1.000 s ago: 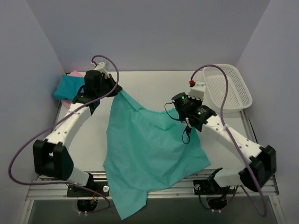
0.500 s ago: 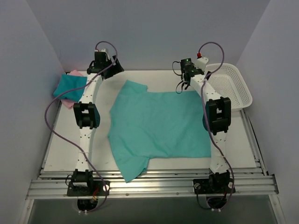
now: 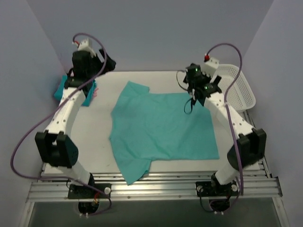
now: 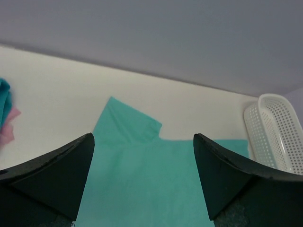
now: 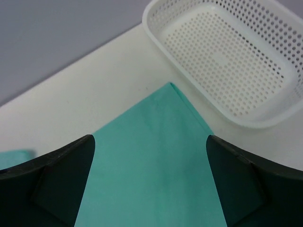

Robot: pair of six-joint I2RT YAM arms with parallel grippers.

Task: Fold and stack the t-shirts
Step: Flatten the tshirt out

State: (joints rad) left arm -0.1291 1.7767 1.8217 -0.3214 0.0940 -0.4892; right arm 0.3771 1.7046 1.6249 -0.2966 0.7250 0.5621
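A light teal-green t-shirt (image 3: pixel 161 130) lies spread flat on the white table, one sleeve toward the far left (image 4: pixel 128 125), its far right corner (image 5: pixel 173 101) near the basket. A darker teal-blue t-shirt (image 3: pixel 62 89) sits folded at the far left (image 4: pixel 4 99) on a pink one (image 4: pixel 10 124). My left gripper (image 3: pixel 108 62) hangs high over the far left, open and empty (image 4: pixel 143 138). Above the shirt's far right corner, my right gripper (image 3: pixel 189 80) is open and empty (image 5: pixel 150 138).
A white mesh basket (image 3: pixel 236 87) stands empty at the far right (image 5: pixel 227 61) (image 4: pixel 274 127). Grey walls close in the back and both sides. The shirt's near sleeve (image 3: pixel 135 170) reaches the table's front edge.
Both grippers opened and let go of the teal-green shirt, which now lies flat. The left arm rose and swung left; the right arm drew back slightly above the corner.
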